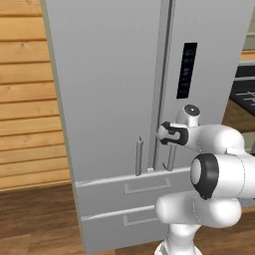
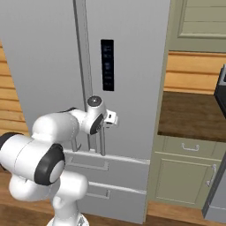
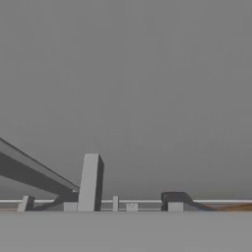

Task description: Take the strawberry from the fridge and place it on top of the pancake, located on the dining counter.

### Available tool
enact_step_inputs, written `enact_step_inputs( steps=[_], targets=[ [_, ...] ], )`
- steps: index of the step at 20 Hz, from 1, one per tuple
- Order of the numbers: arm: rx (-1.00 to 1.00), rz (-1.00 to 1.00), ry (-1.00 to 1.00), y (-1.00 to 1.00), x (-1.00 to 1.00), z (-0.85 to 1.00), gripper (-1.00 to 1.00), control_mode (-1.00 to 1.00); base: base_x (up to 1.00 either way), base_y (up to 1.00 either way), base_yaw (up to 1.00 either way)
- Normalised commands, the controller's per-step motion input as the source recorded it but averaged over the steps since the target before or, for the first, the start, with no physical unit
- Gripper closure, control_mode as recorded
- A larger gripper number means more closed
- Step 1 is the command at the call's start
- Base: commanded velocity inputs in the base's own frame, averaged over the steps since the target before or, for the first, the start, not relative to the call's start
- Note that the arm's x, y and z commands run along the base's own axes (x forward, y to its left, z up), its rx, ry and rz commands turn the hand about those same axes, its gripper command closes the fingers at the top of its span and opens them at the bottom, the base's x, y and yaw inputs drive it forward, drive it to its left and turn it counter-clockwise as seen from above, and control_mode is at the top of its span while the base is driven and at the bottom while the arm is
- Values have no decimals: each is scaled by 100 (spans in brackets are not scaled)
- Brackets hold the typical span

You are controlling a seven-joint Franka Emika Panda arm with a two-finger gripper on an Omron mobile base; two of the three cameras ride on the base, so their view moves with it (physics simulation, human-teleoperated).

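Fingers: state cannot be told; the two-finger gripper [image 1: 168,135] sits at the right-door bar handle [image 1: 171,160].
Fridge: tall light grey double-door fridge [image 1: 109,89], doors shut, both drawers closed.
Strawberry: unseen behind shut doors.
Surroundings: green cabinets [image 2: 187,170] right.

A wall of pale wooden planks [image 1: 27,99] runs on one side, above a dark wooden floor [image 1: 35,219]. On the other side, green cabinets [image 2: 185,174] carry a dark brown worktop [image 2: 192,114], with an upper cabinet [image 2: 201,24] above.
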Motion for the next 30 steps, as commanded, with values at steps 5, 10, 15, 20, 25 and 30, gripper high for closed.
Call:
enact_step_inputs(
  steps=[5, 10, 15, 20, 25, 30],
  targets=[
    [0, 0, 0, -30, -34, -15, 100, -100, 0, 0, 0],
    [0, 0, 0, -51, -73, -10, 100, -100, 0, 0, 0],
    [4, 0, 0, -70, -78, 0, 100, -100, 0, 0, 0],
    [2, 0, -2, -69, -40, 4, -100, -100, 0, 0, 0],
    [2, 2, -7, -58, -53, 42, -100, -100, 0, 0, 0],
    [0, 8, -3, -31, -48, 92, -100, -100, 0, 0, 0]
  ],
)
